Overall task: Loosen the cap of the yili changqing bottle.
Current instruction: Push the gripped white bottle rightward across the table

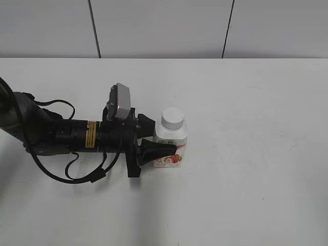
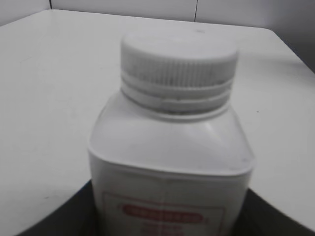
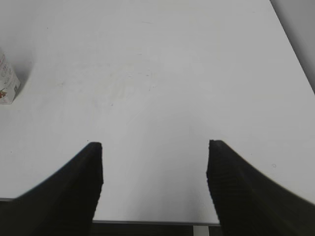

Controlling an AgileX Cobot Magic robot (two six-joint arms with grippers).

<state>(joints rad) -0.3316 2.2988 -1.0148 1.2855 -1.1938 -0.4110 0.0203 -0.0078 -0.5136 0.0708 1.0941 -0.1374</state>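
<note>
Left of the bottle (image 1: 170,146) on the white table (image 1: 256,154), the left arm lies low and reaches in sideways, its left gripper (image 1: 163,141) clamped on the bottle's body, one black finger (image 1: 156,151) across the label on the near side, the other behind. Bottle stands upright roughly mid-table, cap (image 1: 172,118) on top, seated, nothing touching the cap. Left wrist view: bottle (image 2: 172,162) fills the frame, ribbed cap (image 2: 179,61) and its ring sit square on the neck, dark fingers just visible at the lower corners beside the body.

Right of the bottle, bare table. The right gripper (image 3: 155,184) is not in the exterior view; its wrist view shows its fingers (image 3: 78,187) spread wide apart over bare table, holding nothing, with the bottle (image 3: 7,81) only a sliver at the far left edge, well apart.

Risks, as I judge them:
- Grip is low on a squat plastic body; a cap twist may spin the bottle in the fingers instead of breaking the seal.
- Squeezing harder may dent the thin wall.
- The right gripper must cross a long way; coming in off-centre could knock or tip the bottle.
- Ribbed cap is small; a shallow pinch may slip.
</note>
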